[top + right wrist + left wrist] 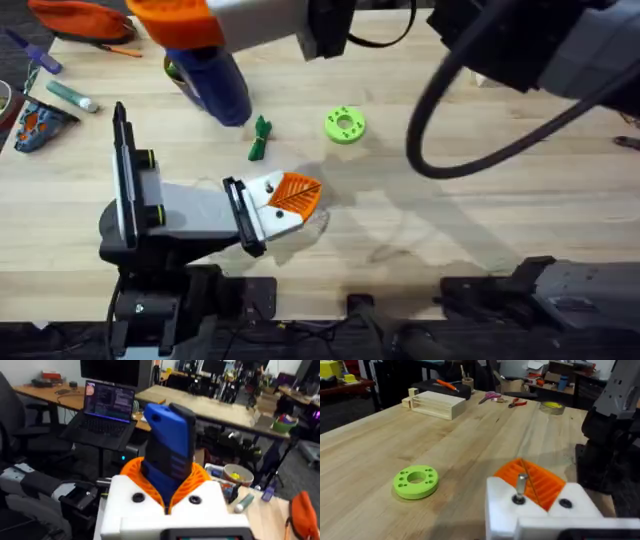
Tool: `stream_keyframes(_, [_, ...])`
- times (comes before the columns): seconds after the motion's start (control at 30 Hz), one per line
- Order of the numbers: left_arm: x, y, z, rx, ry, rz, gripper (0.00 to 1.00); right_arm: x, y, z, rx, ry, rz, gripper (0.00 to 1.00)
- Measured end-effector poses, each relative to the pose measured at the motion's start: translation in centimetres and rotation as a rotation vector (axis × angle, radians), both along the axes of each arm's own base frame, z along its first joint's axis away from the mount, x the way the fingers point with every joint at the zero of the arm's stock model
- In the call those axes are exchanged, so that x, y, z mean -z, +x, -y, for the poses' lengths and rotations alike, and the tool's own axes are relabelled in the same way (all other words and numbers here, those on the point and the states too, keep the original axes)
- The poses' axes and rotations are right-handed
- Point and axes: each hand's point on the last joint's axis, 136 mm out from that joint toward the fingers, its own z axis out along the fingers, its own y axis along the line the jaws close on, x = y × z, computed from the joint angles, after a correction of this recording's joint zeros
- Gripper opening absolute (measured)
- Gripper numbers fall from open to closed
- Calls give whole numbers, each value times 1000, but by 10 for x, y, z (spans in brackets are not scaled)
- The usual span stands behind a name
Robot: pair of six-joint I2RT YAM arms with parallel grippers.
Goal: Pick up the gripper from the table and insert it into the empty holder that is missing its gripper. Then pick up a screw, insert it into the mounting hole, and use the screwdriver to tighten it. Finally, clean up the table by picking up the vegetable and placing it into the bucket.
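- Left claw [288,203] sits low over the near-left table. It's closed.
- On it, the orange part [540,482] is seated in the white mount [502,507]. A screw [520,485] stands in one hole, shaft well proud, so I'd call it not driven yet.
- Risk 1: the screw looks loose. Any bump or jerk of the left arm could tip it out, and it's small enough to lose on the wood.
- Risk 2: the second hole just beside it already has a screw driven in. If the bit lands there or skids off the head, it could knock the screw over or gouge the orange part.
- Vegetable [261,138] lies on the table just beyond the claw, green disc [345,125] near it to the right. A low arm sweep could shove either one; cleanup not done.
- Right claw [167,479] is clamped on the blue screwdriver [170,445], held high over the far-left table, well apart from the screw.
- Risk 3: it's gripped mid-body and the tip is out of sight. Lining up from up there is long and blind, so a tilted entry could cross-thread.
- Bucket: can't make it out for sure; the screwdriver blocks that corner.
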Motion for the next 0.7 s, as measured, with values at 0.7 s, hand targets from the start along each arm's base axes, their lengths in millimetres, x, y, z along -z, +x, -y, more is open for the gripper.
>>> stream_keyframes(0.7, [0,0,0,0,0,0,5,66,54,18,216,-261,-263,22])
